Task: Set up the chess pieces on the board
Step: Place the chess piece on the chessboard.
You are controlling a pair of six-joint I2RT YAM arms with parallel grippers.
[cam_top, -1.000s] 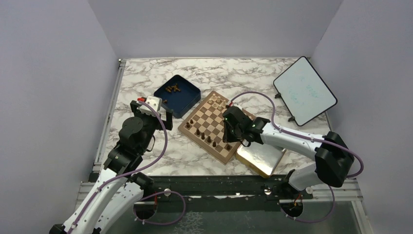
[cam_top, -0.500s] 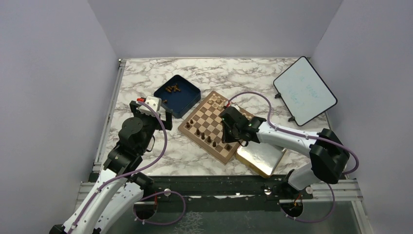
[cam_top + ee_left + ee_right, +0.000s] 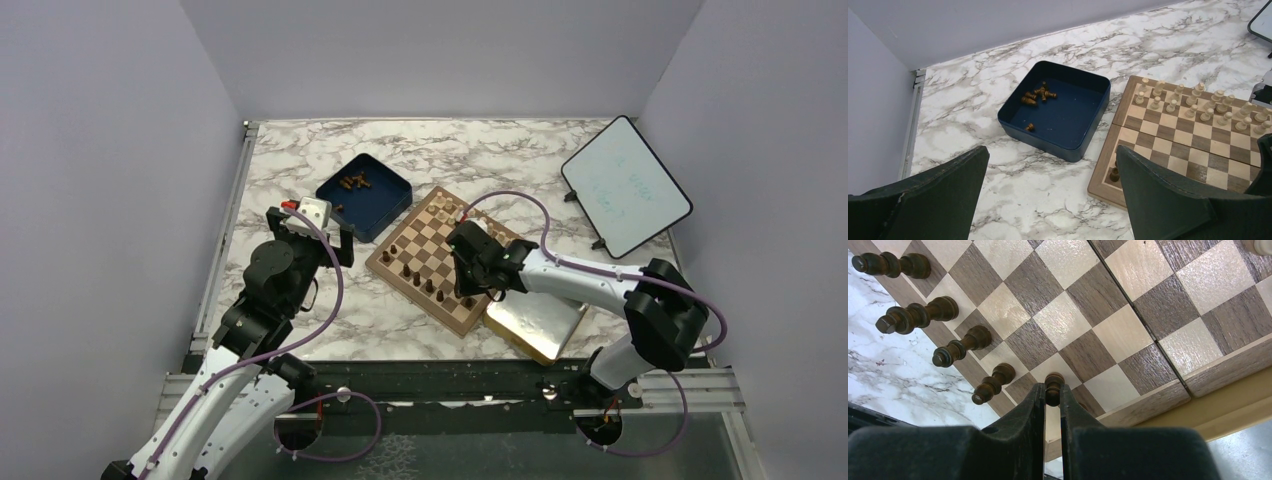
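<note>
The board (image 3: pixel 432 237) lies mid-table, and its checks fill the right wrist view (image 3: pixel 1108 335). Several dark chess pieces (image 3: pixel 916 315) stand in a row along its edge (image 3: pixel 417 278). My right gripper (image 3: pixel 1053 389) is shut on one more dark chess piece (image 3: pixel 1053 382), held upright just above or on the second row in from the edge, beside the last standing piece (image 3: pixel 993 382). In the top view the right gripper (image 3: pixel 466 292) is over the board's near corner. My left gripper (image 3: pixel 1052 155) hangs open over bare marble left of the board (image 3: pixel 1173 145), holding nothing (image 3: pixel 315 240).
A dark blue box (image 3: pixel 1048 142) left of the board holds several loose dark pieces (image 3: pixel 1038 93). Pale pieces (image 3: pixel 1198 100) line the board's far side. A gold-rimmed tray (image 3: pixel 540 320) lies against the board's near right edge. A whiteboard (image 3: pixel 625 185) leans at the back right.
The right gripper has barely moved, still shut on the dark piece. The left arm has not moved.
</note>
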